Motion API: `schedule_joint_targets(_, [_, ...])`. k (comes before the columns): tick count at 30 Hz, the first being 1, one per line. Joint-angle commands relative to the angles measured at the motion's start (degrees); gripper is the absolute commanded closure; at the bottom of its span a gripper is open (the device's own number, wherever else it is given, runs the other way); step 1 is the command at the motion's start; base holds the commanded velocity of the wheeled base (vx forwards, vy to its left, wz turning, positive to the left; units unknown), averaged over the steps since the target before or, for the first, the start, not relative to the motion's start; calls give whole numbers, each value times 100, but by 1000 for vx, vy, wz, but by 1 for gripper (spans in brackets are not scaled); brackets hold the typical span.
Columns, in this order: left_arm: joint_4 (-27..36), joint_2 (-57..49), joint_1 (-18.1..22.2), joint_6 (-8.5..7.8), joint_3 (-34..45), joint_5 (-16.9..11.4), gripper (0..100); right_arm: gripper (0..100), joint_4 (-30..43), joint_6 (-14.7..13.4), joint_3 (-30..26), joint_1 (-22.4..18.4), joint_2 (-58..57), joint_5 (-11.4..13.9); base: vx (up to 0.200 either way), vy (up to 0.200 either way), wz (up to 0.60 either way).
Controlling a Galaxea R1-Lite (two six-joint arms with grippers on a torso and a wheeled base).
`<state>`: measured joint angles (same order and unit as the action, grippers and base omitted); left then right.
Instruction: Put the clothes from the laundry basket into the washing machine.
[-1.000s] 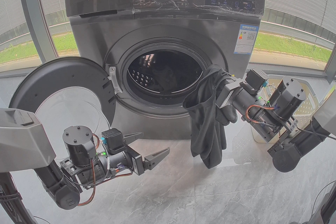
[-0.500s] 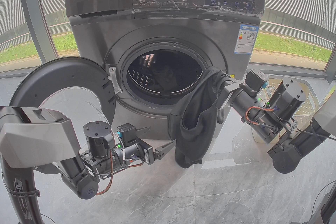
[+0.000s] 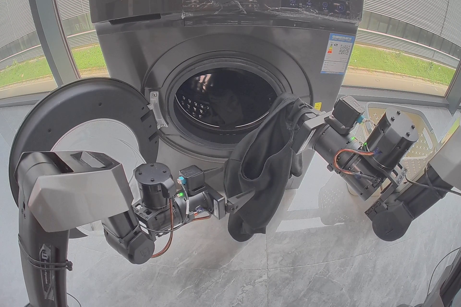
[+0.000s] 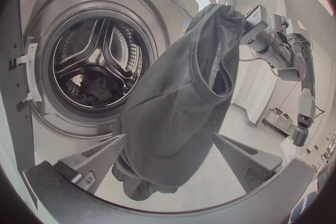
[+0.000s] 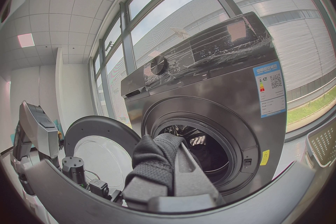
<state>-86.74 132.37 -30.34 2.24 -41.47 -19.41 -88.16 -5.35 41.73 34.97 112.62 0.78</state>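
A black garment (image 3: 259,164) hangs in front of the washing machine (image 3: 221,34), low and to the right of its drum opening (image 3: 225,99). My right gripper (image 3: 298,123) is shut on the garment's top edge (image 5: 154,158). My left gripper (image 3: 234,190) is open low in front of the machine. Its fingers (image 4: 105,154) stand on either side of the garment's lower part (image 4: 175,119). Dark clothes (image 4: 91,90) lie in the bottom of the drum. The white laundry basket (image 3: 425,140) stands on the floor to the machine's right, behind my right arm.
The round machine door (image 3: 81,116) is swung wide open to the left, close behind my left arm. Pale tiled floor (image 3: 312,265) lies in front of the machine. Window frames (image 3: 43,10) stand behind it.
My left arm has moved right and forward until its open fingers straddle the hanging garment. The garment has swung left toward the drum opening, and my right gripper shifted slightly left.
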Motion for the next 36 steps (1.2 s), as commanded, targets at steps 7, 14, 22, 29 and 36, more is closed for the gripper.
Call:
schedule_joint_targets(7, [34, 870, -103, -22, -1135, 34, 100, 100, -17, -10, -51, 141, 6, 1, 0, 0, 0])
schedule_joint_targets(14, [-1, 861, -68, -5, -1293, 42, 100, 100, -17, -10, -42, 80, 15, 1, 0, 0, 0])
schedule_joint_targets(22, [-1, 105, 81, 57, -1135, 60, 100, 100, -8, -10, -42, 36, 15, 1, 0, 0, 0])
schedule_joint_targets(29, [-1, -765, 239, 31, -335, 60, 100, 100, 10, -10, -42, -166, 23, 1, 0, 0, 0])
schedule_joint_targets(36, [-1, -1283, 406, -57, 570, 77, 100, 100, 18, -10, -33, -210, 41, 1, 0, 0, 0])
